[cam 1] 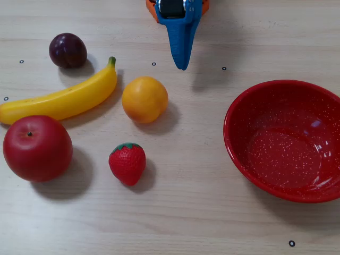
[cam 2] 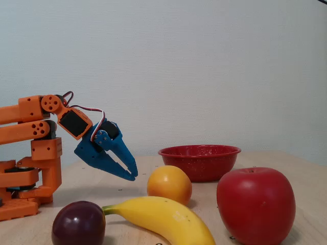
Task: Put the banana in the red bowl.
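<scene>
Item: gripper (cam 1: pixel 182 65), jaws together, empty, above the table. Banana (cam 1: pixel 64 98) lies untouched; best grasped across its middle, clear of plum (cam 1: pixel 68 50) and orange fruit (cam 1: pixel 144 99), before the red bowl (cam 1: pixel 241 154).

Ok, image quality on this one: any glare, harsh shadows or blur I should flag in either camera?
In the top-down fixed view, soft shadows fall to the lower right of each fruit, and the red bowl shows white glare patches on its inner wall; focus is sharp. In the side-on fixed view, lighting is even, with slight softness on the nearest banana and red apple; the gripper is crisp.
</scene>
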Robot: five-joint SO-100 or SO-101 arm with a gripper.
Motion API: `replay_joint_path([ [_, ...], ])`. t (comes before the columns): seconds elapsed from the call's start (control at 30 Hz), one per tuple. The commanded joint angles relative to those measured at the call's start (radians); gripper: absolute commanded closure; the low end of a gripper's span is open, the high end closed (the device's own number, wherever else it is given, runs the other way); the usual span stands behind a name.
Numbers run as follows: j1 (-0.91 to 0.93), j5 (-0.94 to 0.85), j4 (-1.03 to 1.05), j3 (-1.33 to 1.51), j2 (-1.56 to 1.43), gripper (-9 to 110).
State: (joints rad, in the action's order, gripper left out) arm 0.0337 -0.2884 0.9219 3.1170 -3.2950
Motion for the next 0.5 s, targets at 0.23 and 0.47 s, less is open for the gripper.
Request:
replay_joint_path([
  [0.23,-0.02,0.124,0.014,-0.393,0.333,101],
  [0.47,-0.035,0.218,0.147,-0.723,0.551,101],
])
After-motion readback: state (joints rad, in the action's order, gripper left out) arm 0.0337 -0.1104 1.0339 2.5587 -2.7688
